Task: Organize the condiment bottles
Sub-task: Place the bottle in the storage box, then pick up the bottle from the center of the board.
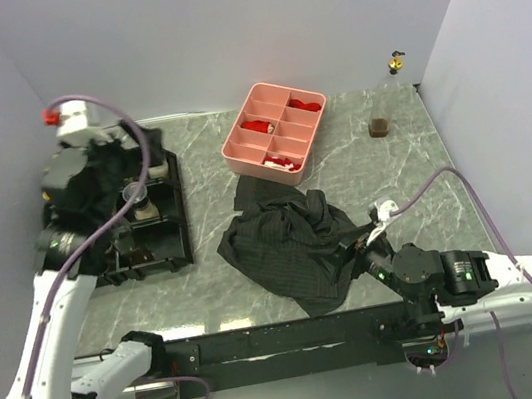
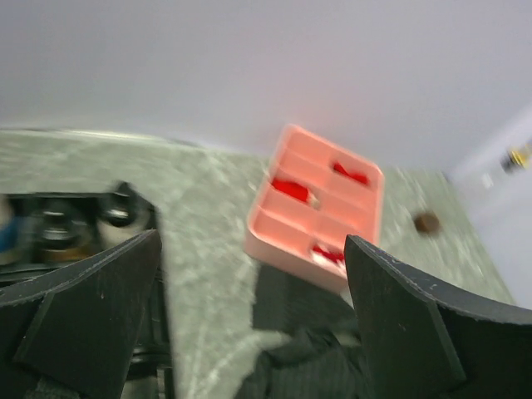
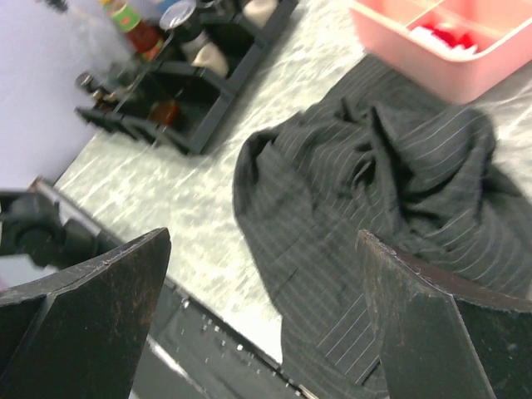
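Presently the left end effector (image 2: pixel 251 243) hangs with its fingers wide apart and nothing between them. The condiment bottles (image 1: pixel 134 196) stand in the black divided tray (image 1: pixel 178 229) just below it, to its left. The right end effector (image 3: pixel 262 237), likewise spread and empty, hovers over a dark striped cloth (image 3: pixel 374 166) on the desk (image 1: pixel 391 159). The bottles are well off to its left.

White arm links (image 1: pixel 40 337), black joints (image 1: pixel 419 271), purple cables (image 1: pixel 441 173), black wedge-fingered left hand (image 2: pixel 251 249)
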{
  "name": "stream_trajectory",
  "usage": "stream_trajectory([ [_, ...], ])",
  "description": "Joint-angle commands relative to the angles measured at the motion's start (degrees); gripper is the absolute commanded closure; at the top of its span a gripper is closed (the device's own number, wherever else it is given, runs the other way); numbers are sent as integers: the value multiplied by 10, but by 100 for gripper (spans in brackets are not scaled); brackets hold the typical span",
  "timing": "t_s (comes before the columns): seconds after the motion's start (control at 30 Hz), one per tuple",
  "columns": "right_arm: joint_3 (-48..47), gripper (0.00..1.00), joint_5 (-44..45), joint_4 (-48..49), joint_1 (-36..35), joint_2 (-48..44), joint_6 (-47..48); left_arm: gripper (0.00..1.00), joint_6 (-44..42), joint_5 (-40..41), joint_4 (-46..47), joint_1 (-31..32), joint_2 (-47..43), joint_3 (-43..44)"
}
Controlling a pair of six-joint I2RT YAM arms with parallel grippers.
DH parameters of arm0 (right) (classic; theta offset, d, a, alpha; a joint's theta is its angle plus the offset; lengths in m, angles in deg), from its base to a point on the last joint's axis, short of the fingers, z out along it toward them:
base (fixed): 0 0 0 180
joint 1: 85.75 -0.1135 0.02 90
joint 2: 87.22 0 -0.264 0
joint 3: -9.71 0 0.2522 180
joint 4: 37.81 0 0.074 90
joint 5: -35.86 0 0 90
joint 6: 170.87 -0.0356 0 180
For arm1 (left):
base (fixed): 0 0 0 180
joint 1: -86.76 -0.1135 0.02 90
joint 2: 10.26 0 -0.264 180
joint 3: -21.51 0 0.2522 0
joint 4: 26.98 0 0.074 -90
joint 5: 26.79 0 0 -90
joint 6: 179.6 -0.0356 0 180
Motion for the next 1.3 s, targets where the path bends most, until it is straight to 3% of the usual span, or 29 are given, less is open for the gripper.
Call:
stream_trajectory([
  [0.0, -47, 0, 69, 10, 9, 31, 22, 2, -11, -86, 69, 67, 19, -44],
  [0.17, -90, 0, 26, -7, 108, 95, 60, 2, -8, -107, 80, 137, 32, -123],
  [0.3, -88, 0, -75, 3, 298, 114, 85, 2, 8, -128, 130, 193, 5, -211],
  [0.4, -97, 0, -102, 18, 372, 138, 97, 3, 16, -102, 134, 223, -16, -270],
  [0.6, -126, 0, -145, 110, 549, 227, 122, 4, 55, -82, 121, 255, -64, -325],
  [0.63, -144, 0, -152, 113, 607, 260, 117, 4, 67, -82, 112, 255, -70, -323],
  [0.87, -204, 0, -247, 237, 788, 395, 129, 4, 75, -113, 89, 256, -148, -366],
  [1.13, -353, 0, -304, 269, 867, 609, 167, 4, 66, -135, 17, 261, -140, -347],
  [1.27, -368, 0, -323, 361, 871, 661, 227, 4, 63, -157, 16, 268, -153, -347],
])
